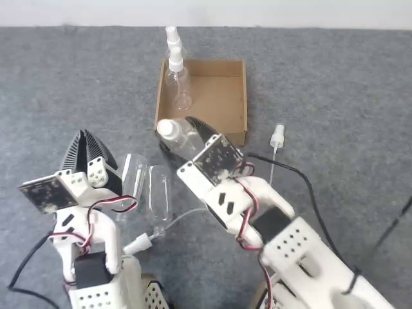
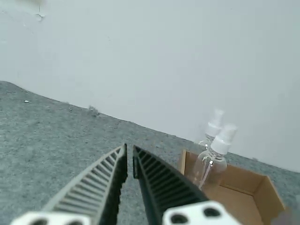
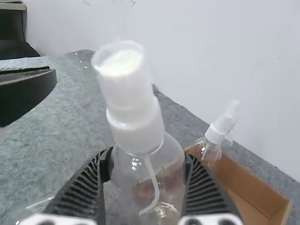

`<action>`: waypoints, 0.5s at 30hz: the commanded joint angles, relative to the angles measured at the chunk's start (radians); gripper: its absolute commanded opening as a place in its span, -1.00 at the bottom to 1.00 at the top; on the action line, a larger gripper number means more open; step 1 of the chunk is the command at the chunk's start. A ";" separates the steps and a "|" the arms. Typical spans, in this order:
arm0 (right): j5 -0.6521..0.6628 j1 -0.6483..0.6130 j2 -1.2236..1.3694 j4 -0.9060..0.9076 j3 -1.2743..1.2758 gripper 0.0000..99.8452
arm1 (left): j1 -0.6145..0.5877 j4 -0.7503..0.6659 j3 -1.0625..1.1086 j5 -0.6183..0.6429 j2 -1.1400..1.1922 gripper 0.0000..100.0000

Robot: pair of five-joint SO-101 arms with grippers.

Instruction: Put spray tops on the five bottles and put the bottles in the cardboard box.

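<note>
While the right jaws pinched a capped bottle at the near wall of the cardboard box, the left jaws sat pressed nearly together, empty; two uncapped bottles lay on the tabletop.

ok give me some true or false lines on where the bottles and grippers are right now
1. The right gripper is shut on a capped bottle. True.
2. The left gripper holds a spray top. False: it is shut and empty.
3. Two topless bottles lie on the table near the left gripper. True.
4. All five bottles are in the cardboard box. False: only two standing bottles are inside it.
5. A loose spray top sits on the table beside the cardboard box. True.
</note>
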 commanded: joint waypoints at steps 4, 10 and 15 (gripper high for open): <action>0.008 0.033 0.159 -0.150 -0.167 -0.99 | -0.006 0.003 -0.015 -0.009 -0.014 -0.96; 0.008 0.033 0.341 -0.263 -0.269 -0.99 | -0.006 0.003 -0.015 -0.009 -0.014 -0.96; 0.006 0.068 0.489 -0.318 -0.345 -0.99 | -0.006 0.003 -0.015 -0.009 -0.014 -0.96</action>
